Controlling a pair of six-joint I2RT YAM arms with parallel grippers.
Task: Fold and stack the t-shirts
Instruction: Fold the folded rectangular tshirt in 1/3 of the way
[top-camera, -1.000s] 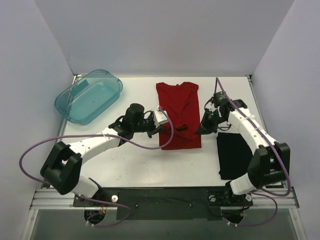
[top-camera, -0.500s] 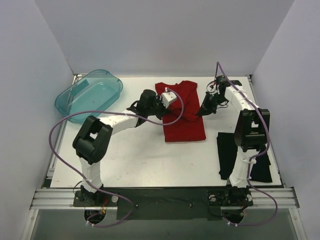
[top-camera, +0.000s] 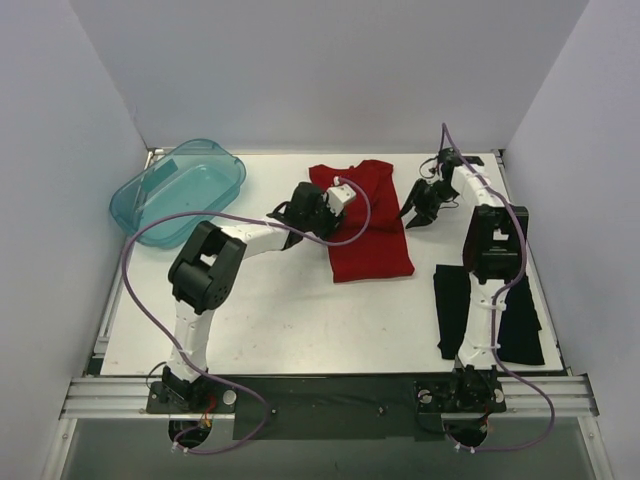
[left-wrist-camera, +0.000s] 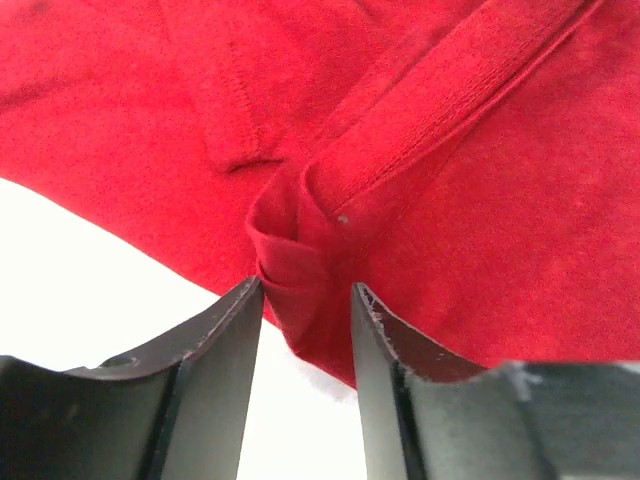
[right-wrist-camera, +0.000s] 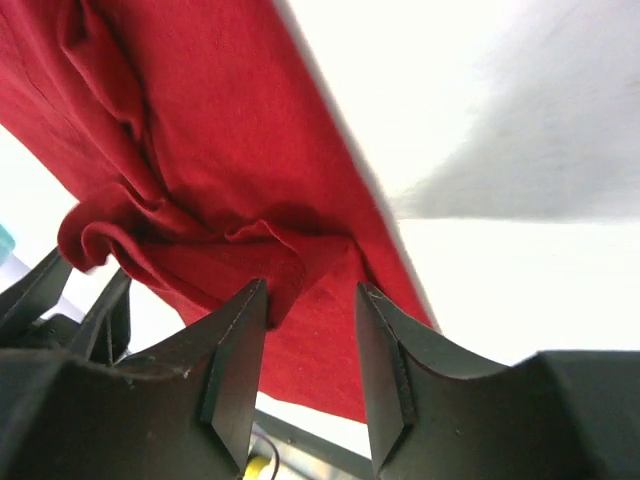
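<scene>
The red t-shirt lies folded at the back middle of the table. My left gripper sits at the shirt's left edge, open, with a bunched red fold just past its tips. At the shirt's right edge my right gripper is open too. A crumpled red fold lies against its left finger, and its tips stand apart. The black t-shirt lies flat at the near right, partly under the right arm.
A translucent teal tub stands at the back left, tilted over the table's edge. White walls close in the back and both sides. The white table shows bare in front of the red shirt.
Both grippers have carried red cloth toward the back of the table, and the shirt now lies shorter. In the last half second both jaws have opened off the cloth.
</scene>
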